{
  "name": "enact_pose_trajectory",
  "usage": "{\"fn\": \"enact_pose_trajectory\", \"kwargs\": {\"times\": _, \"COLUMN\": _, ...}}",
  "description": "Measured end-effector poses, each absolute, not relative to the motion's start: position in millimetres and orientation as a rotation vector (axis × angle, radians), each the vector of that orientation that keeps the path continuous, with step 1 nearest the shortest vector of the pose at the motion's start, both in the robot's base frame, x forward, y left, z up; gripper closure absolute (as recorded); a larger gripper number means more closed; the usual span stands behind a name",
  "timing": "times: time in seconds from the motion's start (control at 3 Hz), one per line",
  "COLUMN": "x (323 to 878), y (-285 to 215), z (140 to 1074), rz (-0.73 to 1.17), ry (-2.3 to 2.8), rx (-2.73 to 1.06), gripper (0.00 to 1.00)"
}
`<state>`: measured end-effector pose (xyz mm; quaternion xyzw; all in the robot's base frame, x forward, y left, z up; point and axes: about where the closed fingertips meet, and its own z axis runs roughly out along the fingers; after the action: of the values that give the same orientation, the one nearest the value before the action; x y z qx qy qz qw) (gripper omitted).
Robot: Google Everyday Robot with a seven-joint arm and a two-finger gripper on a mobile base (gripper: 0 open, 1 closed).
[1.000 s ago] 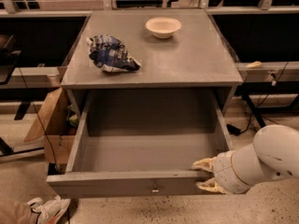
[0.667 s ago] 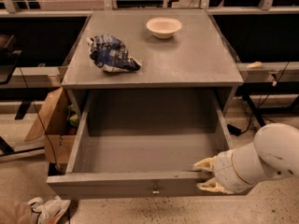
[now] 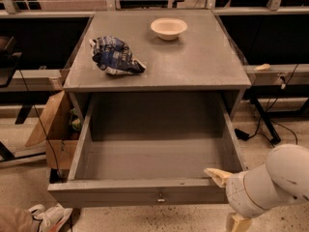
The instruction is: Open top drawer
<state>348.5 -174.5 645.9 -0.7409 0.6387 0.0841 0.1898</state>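
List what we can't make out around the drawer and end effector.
Camera view:
- End effector, at the top drawer's front right corner: contact with the panel hidden by the white arm; lower part cut by the bottom edge.
- Knob: too small for detail.
- Below the top drawer: cut off by the bottom edge.
- Cardboard box: contents hidden by the cabinet side.

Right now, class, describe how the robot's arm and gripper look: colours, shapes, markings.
The arm is a rounded white shell with small dark specks. The gripper, at the top drawer's front right corner, has tan, wedge-shaped fingers. No cables show.
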Motion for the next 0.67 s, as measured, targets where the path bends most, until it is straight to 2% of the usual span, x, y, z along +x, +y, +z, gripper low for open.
{"fn": "enact_pose_trajectory", "kwargs": {"times": 0.67, "x": 310, "y": -178, "z": 645, "rz": 0.2, "ry": 1.811, "rx": -2.119, "gripper": 0.0}}
